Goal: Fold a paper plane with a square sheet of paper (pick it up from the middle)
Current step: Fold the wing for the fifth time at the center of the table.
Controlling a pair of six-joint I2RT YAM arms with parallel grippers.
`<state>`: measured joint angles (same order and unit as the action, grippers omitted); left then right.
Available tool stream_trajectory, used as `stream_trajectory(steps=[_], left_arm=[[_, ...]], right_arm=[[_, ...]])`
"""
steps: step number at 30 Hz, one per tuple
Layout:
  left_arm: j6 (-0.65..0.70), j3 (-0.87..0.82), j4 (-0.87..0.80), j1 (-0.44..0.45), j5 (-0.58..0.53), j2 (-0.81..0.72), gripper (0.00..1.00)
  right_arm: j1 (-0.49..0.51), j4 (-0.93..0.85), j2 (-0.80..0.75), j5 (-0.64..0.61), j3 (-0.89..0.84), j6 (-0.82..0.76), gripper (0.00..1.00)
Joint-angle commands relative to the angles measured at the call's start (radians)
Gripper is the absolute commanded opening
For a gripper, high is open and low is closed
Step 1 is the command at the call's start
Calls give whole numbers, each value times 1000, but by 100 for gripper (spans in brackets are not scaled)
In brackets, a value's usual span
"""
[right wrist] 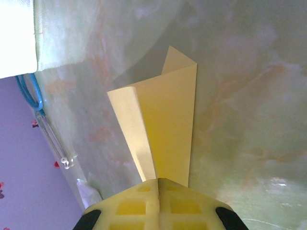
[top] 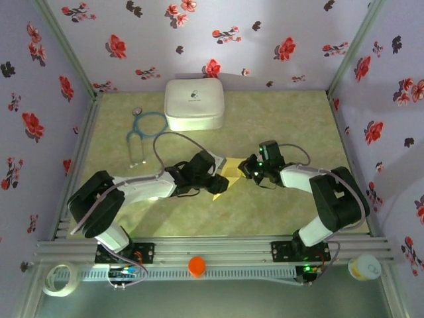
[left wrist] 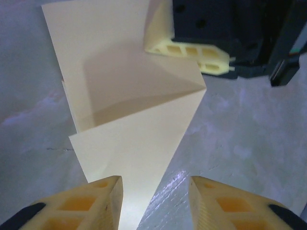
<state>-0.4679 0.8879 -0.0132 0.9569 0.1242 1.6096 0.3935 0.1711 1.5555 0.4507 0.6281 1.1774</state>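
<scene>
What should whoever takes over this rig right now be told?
Right hand: shut on one end of the yellow sheet of paper.
Left hand: open, fingers either side of the sheet's opposite tip, not clamped.
Sheet: mid-table, between the two hands.
Done: several folds are in, with flaps standing up.
Left: it is not yet a narrow pointed dart; the remaining folds are probably still needed.

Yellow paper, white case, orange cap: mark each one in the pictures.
yellow paper (left wrist: 129,148): left wrist view, on the flat panel below the folds.
white case (top: 193,106): top external view, middle of its lid.
orange cap (top: 197,265): top external view, its centre, by the front rail.
</scene>
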Motion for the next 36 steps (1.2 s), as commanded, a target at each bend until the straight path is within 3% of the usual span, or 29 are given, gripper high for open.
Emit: stream_trajectory(steps=[1, 12, 21, 36], left_arm=[[75, 52, -63, 36, -82, 55, 41], [127, 169, -170, 123, -202, 163, 47], [144, 251, -294, 204, -464, 240, 48], [127, 235, -273, 213, -505, 243, 42]], right_arm=[[4, -82, -16, -51, 23, -1, 3], [4, -30, -28, -23, 8, 17, 4], [4, -28, -34, -18, 11, 17, 4], [4, -26, -44, -15, 8, 21, 4]])
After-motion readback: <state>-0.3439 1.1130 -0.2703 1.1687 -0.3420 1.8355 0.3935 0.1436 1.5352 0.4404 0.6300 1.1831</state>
